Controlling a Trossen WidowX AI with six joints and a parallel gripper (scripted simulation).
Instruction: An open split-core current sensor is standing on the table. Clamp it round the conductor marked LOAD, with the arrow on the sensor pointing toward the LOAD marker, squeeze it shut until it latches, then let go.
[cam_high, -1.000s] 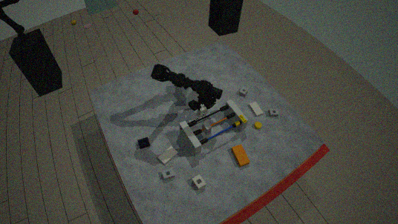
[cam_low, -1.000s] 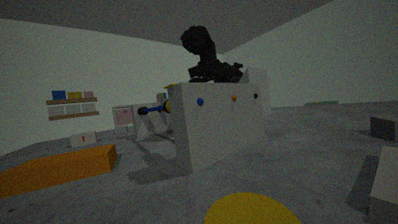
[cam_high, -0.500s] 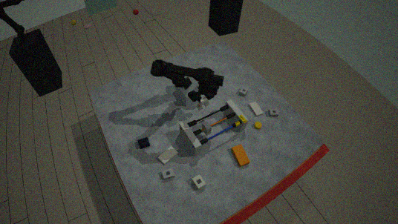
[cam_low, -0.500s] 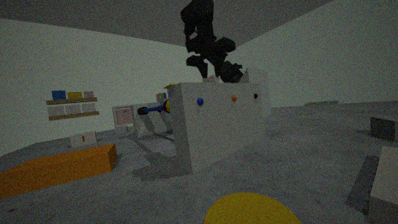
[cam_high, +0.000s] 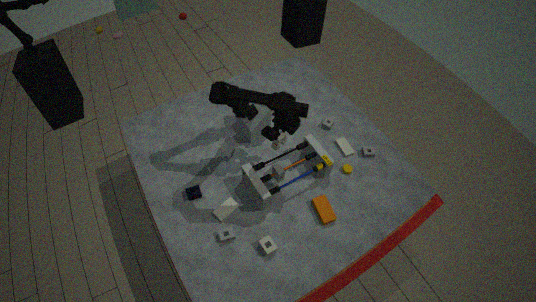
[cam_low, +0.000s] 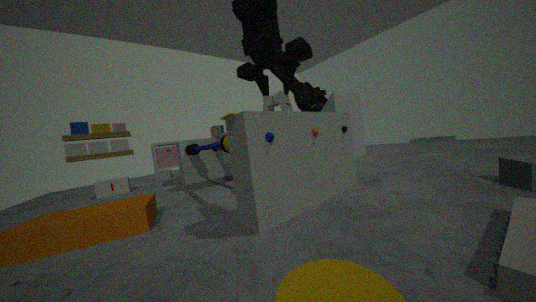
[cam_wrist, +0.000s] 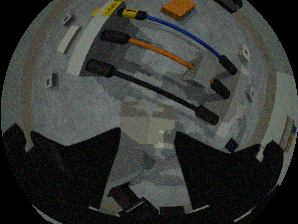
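Note:
My gripper (cam_high: 280, 135) (cam_low: 276, 95) (cam_wrist: 148, 133) is shut on the pale split-core sensor (cam_high: 282, 138) (cam_low: 286, 102) (cam_wrist: 145, 125), held in the air beside the black conductor (cam_high: 280, 157) (cam_wrist: 155, 91). The sensor's jaws look open in the exterior view; its arrow cannot be read. The blue conductor (cam_high: 296, 179) (cam_low: 206, 147) (cam_wrist: 185, 35) carries a yellow band (cam_high: 319, 167) (cam_wrist: 131, 13) near the yellow LOAD label (cam_high: 326, 160) (cam_wrist: 112, 7). The orange conductor (cam_high: 296, 163) (cam_wrist: 162, 52) runs between blue and black.
A grey block (cam_high: 278, 172) (cam_wrist: 200, 70) sits on the orange conductor. Two pale end walls (cam_high: 257, 182) (cam_low: 300, 165) hold the conductors. An orange block (cam_high: 324, 209) (cam_low: 100, 220), a yellow disc (cam_high: 347, 169) (cam_low: 340, 285), a dark block (cam_high: 193, 190) and several pale blocks stand around.

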